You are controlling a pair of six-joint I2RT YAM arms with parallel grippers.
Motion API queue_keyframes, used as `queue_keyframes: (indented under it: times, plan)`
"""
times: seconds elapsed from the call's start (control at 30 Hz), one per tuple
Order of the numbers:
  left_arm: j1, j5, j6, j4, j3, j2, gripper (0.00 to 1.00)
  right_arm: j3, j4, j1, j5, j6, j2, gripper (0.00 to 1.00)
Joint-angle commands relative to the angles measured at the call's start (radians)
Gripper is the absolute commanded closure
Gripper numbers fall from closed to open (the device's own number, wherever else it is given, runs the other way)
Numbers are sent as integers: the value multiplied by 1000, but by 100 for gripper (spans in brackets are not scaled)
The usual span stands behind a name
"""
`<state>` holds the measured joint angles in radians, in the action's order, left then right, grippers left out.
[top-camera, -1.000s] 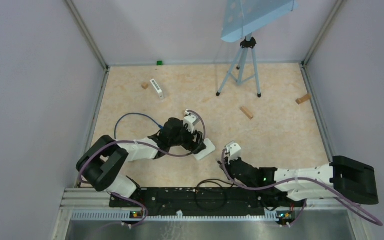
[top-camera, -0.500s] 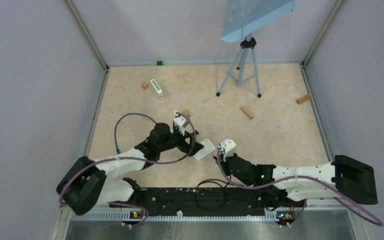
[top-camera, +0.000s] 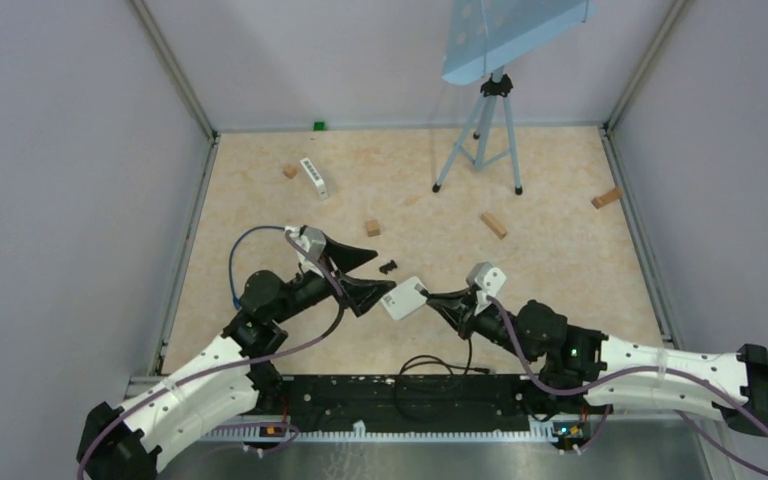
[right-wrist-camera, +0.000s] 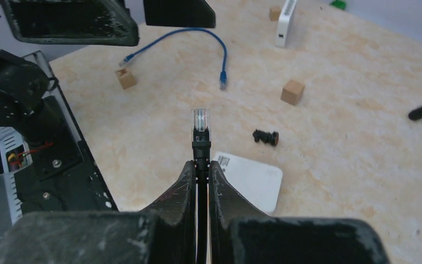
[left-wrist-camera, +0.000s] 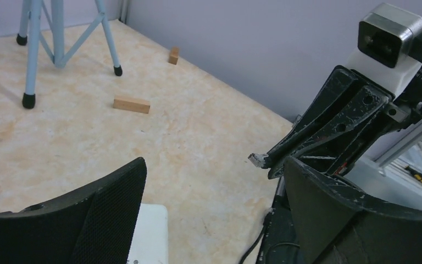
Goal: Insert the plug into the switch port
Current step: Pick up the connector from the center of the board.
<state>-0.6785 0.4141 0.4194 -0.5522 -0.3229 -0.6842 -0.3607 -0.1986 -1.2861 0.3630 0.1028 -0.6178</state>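
- The right gripper [right-wrist-camera: 200, 168] is clamping the plug [right-wrist-camera: 199, 121] by its black cable [right-wrist-camera: 200, 154] — the clear head is poking straight out beyond the fingertips.
- The white box [right-wrist-camera: 250, 179] is lying flat just beside those tips, to their right.
- The left gripper [top-camera: 382, 271] is standing wide apart — gripping nothing.

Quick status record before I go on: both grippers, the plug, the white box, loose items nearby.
left gripper: open, empty, beside white flat box
right gripper: shut on black cable with clear plug
plug state: sticks out past the fingertips, not inserted
box: lying flat between the grippers; port not visible
loose: blue cable, small black part, wooden cube
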Motion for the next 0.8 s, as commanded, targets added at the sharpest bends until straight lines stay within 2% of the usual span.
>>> queue_keyframes:
  times: [0.0,0.1,0.33,0.6,0.77]
  plan:
    - [3,28,170,120,-146,-11,3,-84,-70,7,-129,-176,7,100]
    - [2,50,244,223,-225,-60,5,-142,-53,7,-143,-265,-47,100]
    - [0,85,339,215,-246,-110,22,-236,-54,6,-147,-352,-163,100]
    - [-12,114,386,208,-218,-97,38,-231,-123,6,-125,-377,-179,100]
    - [-19,137,391,203,-216,-102,52,-228,-139,6,-109,-379,-193,100]
